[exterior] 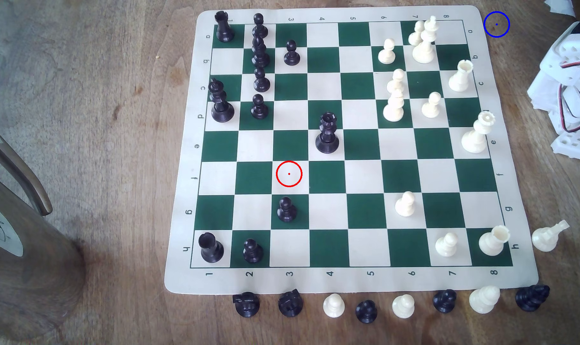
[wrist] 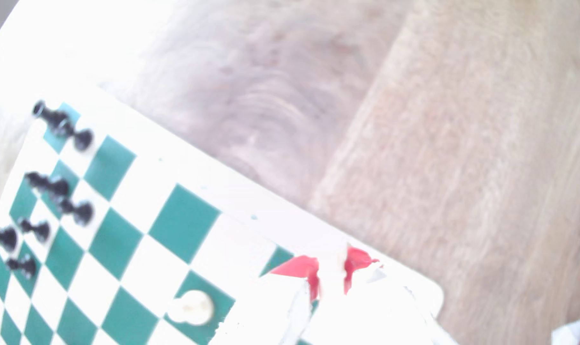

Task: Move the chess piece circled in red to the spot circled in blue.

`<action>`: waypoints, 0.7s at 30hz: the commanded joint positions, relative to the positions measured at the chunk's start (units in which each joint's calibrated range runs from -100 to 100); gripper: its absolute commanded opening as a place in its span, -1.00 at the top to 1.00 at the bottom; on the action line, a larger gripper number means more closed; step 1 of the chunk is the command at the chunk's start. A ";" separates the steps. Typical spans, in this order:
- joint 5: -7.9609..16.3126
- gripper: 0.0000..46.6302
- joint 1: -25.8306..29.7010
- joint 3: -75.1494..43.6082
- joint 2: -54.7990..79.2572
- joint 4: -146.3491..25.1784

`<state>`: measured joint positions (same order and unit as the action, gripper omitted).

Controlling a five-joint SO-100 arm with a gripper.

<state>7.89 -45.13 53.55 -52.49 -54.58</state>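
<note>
1. Cream chess piece [wrist: 341,262] appears to be pinched in the closed gripper [wrist: 331,272], though the picture is blurred, above the mat's [exterior: 348,282] corner.
2. It is best lowered upright onto the blue spot [exterior: 496,24] and released gently.
3. Bare table is offered beyond that corner; the white cluster [exterior: 424,39] should be avoided.

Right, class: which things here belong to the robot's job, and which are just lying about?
Job: cream chess piece in the gripper; blue-ringed spot; empty red-ringed square.
Lying about: black queen; row of pieces off the mat.
</note>
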 commanded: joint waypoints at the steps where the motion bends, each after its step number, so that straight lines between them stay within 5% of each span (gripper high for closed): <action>1: -1.56 0.99 -5.59 3.66 -5.40 1.51; 17: -8.50 0.99 -15.21 24.42 -25.10 -4.30; 21: -8.64 0.99 -15.92 27.23 -25.18 -4.47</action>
<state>-0.46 -59.81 80.03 -76.79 -58.88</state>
